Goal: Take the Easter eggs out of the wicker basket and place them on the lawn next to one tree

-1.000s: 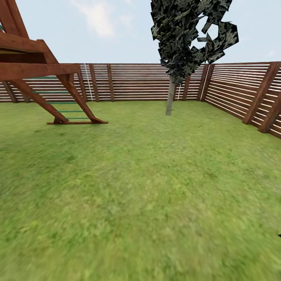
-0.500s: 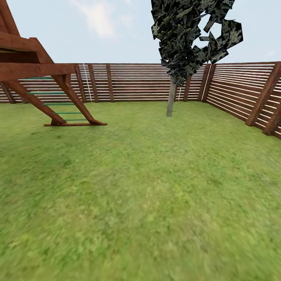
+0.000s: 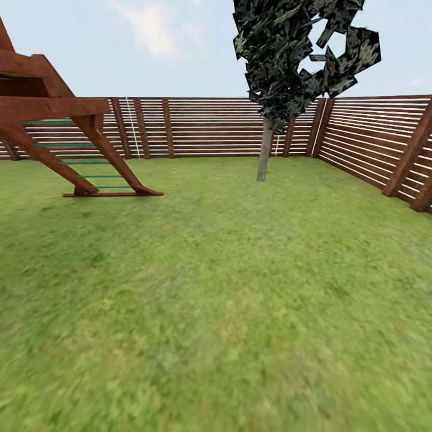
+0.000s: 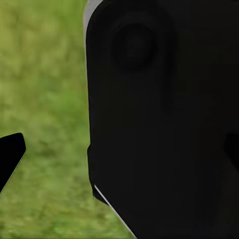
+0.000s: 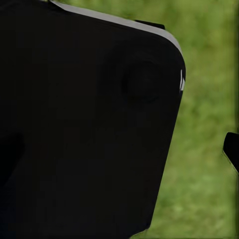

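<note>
Across an open lawn (image 3: 228, 300), a thin-trunked tree (image 3: 263, 157) stands near the slatted fence (image 3: 204, 127), a wooden play frame (image 3: 66, 144) off to the left. Dark robot housing blocks both wrist views, so finger positions cannot be told. Likely travelling; next, locate basket and eggs

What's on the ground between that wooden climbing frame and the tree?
Just grass: in the head view, the lawn between the climbing frame and the tree is bare, with the fence behind.
</note>
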Robot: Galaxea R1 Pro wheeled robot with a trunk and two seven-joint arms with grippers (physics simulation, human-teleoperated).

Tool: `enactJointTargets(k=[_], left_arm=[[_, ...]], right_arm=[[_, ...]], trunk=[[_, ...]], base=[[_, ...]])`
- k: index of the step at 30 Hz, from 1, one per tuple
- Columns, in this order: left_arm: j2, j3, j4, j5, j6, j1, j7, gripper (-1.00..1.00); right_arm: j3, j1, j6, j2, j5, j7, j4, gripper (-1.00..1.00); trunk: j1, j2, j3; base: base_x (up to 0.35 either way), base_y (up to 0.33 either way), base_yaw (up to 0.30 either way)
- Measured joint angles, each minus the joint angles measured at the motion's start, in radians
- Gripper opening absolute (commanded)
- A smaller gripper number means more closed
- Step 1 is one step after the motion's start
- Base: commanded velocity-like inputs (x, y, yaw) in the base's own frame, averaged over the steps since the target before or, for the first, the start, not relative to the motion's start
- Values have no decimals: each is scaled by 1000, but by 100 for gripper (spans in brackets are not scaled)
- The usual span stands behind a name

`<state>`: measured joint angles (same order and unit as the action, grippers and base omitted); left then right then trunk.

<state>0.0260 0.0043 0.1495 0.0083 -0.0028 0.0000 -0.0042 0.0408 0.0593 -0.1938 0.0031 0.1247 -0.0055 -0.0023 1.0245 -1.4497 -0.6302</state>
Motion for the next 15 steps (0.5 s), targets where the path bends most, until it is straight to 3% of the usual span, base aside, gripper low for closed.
enactJointTargets(k=[15], left_arm=[[0,0,0,0,0,0,0,100]], right_arm=[[0,-1,0,0,0,0,0,100]], trunk=[[0,0,0]], base=[[322,0,0]])
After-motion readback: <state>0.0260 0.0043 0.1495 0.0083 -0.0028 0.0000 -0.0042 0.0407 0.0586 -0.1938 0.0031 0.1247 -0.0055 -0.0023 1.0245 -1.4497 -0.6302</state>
